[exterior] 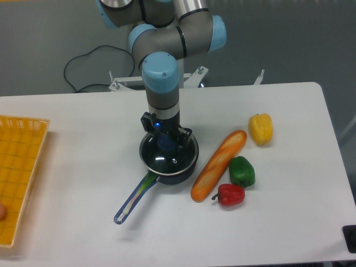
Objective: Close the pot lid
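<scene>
**Lid on the pot, gripper at the knob**

The pot (177, 169) is a small round saucepan, dark blue-black, near the middle of the white table (289, 222). Its thin handle (135, 197) runs out toward 7 o'clock, green next to the bowl and blue toward the end, which has a small loop.

The lid (168, 158) lies across the mouth of the pot, about as wide as the pot itself. It is clear glass with a thin bright metal rim, and the dark inside of the pot shows through it. At its centre sits a blue knob (166, 143).

The gripper (166, 140) comes straight down from the arm onto the lid's centre. Its dark fingers stand on either side of the knob, close about it; whether they press on it or stand slightly apart from it cannot be told from this view. A small blue light shows on the gripper body.

At 3 o'clock from the pot lies a bread loaf (218, 165), slanted. Beyond it are a green pepper (242, 171), a red pepper (229, 194) and a yellow pepper (260, 128). A yellow basket (19, 167) is at the table's 9 o'clock edge.
</scene>
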Available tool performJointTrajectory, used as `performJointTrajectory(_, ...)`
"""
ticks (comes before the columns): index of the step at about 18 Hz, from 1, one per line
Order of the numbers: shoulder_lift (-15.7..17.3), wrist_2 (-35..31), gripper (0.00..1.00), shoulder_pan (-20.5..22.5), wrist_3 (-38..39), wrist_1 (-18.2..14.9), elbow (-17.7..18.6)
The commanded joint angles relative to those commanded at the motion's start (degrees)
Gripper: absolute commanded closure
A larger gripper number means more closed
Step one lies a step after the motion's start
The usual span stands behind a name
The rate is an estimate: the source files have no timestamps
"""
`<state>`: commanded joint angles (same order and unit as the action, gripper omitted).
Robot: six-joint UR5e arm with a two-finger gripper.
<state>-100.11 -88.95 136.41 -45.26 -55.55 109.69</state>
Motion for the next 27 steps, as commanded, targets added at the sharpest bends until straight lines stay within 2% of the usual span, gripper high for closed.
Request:
performJointTrajectory(4, 0.0, 0.0, 0.2, 0.0, -0.09, 0.0, 0.0)
performJointTrajectory(9, 0.0, 0.0, 0.01, 0.0, -0.18, -0.09, -0.26)
performJointTrajectory(15, 0.18, 0.09, 0.0, 0.96, -0.35, -0.26, -1.58)
performJointTrajectory(19, 1.75, -0.17, 0.0, 2.37, -0.35, -1.05, -2.81)
performJointTrajectory(23, 3.43, -0.09, 0.0, 4.91, -0.44, -2.46, -2.9)
performJointTrajectory(27, 2.9, 0.44, 0.0, 8.78, -0.62, -2.99, -4.74)
